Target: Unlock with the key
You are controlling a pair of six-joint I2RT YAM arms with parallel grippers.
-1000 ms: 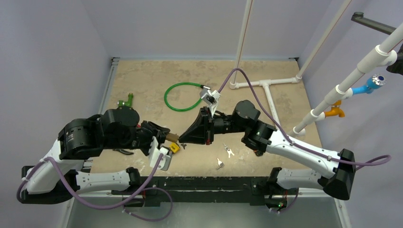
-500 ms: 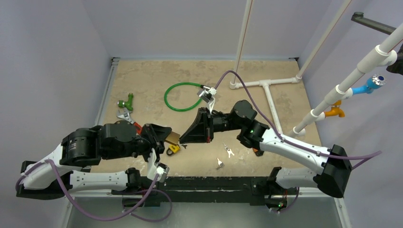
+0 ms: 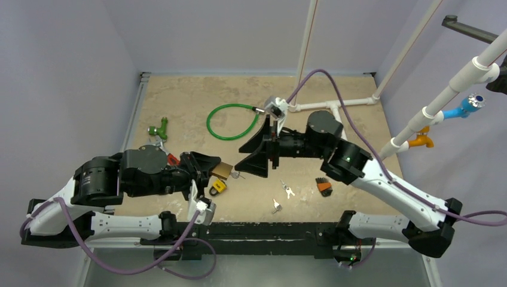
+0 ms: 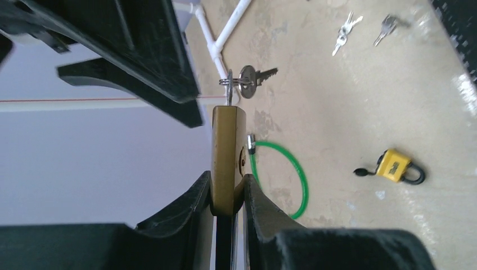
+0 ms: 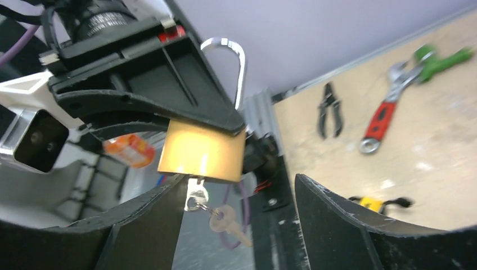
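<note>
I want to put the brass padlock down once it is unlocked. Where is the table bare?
The far left corner of the table, behind the green hose and the green fitting, is bare. The near middle is crowded: yellow padlock, loose keys, brush, left gripper and right gripper.

Padlocks: 2. One brass padlock (image 3: 222,170), one yellow padlock (image 3: 216,186).
Key sets: 3. Ringed keys (image 4: 250,76) at the brass padlock; key bunch (image 3: 288,191) and second key set (image 3: 276,205) loose on the desk (image 3: 197,95).
Green cable loop (image 3: 230,122): 1.
Wrench (image 5: 382,121): 1.
Pliers (image 5: 331,109): 1.
Taps: 2. Blue tap (image 3: 463,109), orange tap (image 3: 422,140).
</note>
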